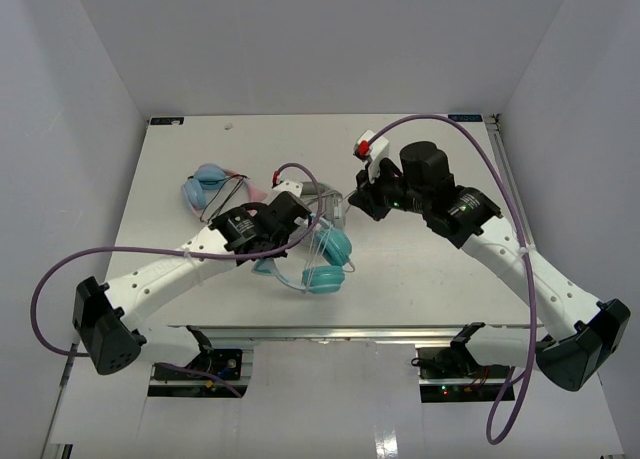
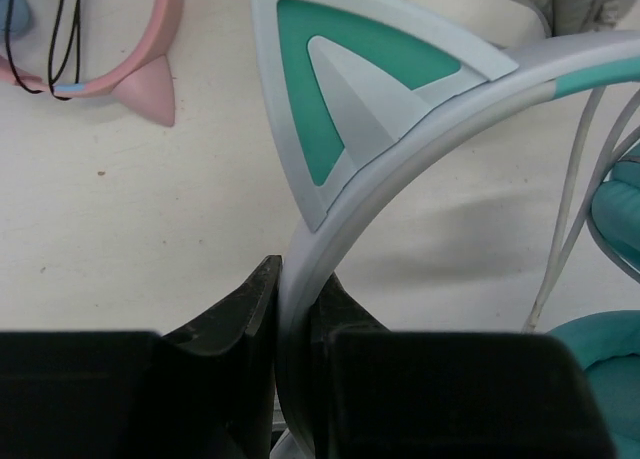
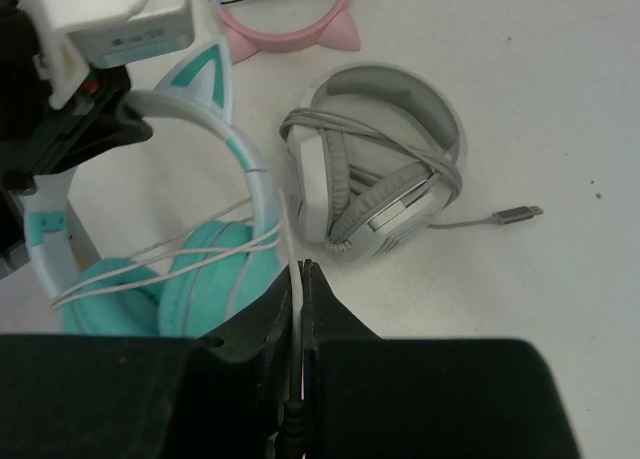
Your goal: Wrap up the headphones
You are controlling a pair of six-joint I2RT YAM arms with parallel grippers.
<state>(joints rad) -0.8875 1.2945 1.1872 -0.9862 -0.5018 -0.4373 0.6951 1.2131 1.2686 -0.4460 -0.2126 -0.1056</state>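
Teal headphones (image 1: 326, 262) are clamped at the headband (image 2: 500, 99) by the left gripper (image 2: 297, 281); their white cable (image 3: 288, 241) is pinched by the right gripper (image 3: 299, 279).

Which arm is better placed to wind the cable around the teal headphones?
The right arm: its jaws are shut on the cable and can lead it around. The left arm's jaws clamp the headband, so it probably should steady the headphones.

White table (image 1: 430, 269) here: pink-and-blue headphones (image 1: 205, 189) at ten o'clock, teal headphones (image 1: 328, 259) central, grey-white headphones (image 3: 375, 169) at their twelve.
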